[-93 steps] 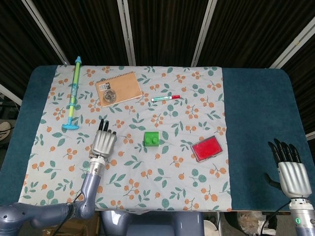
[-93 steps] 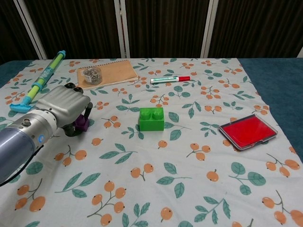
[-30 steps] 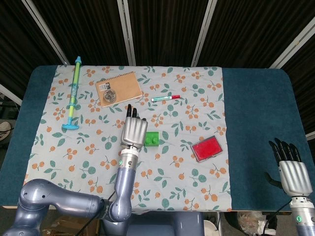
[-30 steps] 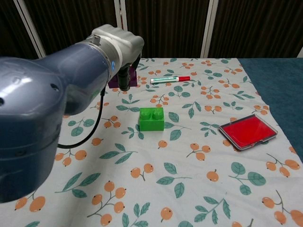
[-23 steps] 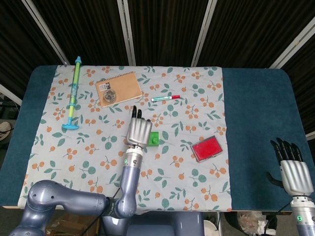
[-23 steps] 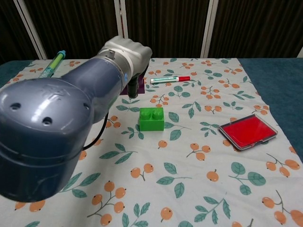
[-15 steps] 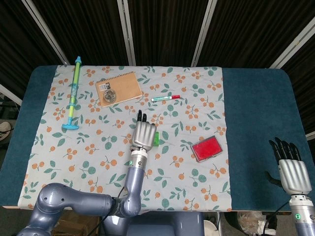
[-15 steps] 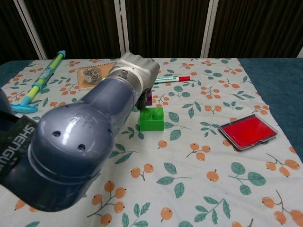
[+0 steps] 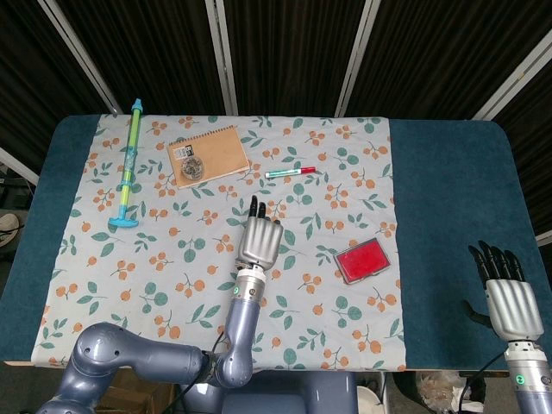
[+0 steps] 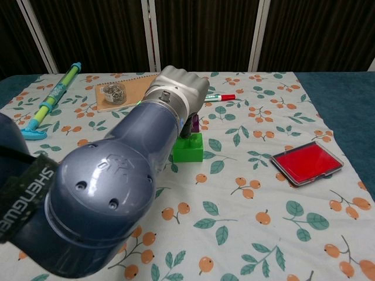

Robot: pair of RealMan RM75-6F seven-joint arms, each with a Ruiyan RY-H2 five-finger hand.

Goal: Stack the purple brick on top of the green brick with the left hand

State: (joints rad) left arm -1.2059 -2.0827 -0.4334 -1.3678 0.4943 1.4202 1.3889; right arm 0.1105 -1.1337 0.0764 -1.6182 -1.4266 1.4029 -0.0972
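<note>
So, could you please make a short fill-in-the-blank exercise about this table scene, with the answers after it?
1. The left hand holds the ___ brick over the green brick.
2. The stamp pad is ___ in colour.
3. The small container of clips rests on the ___.
4. The right hand is over the bare ___ table cover.

Missing words: purple; red; notebook; blue

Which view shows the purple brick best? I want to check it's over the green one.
The chest view: a sliver of the purple brick shows under the left hand, just above the green brick. In the head view the left hand covers both bricks, so neither is visible there.
</note>
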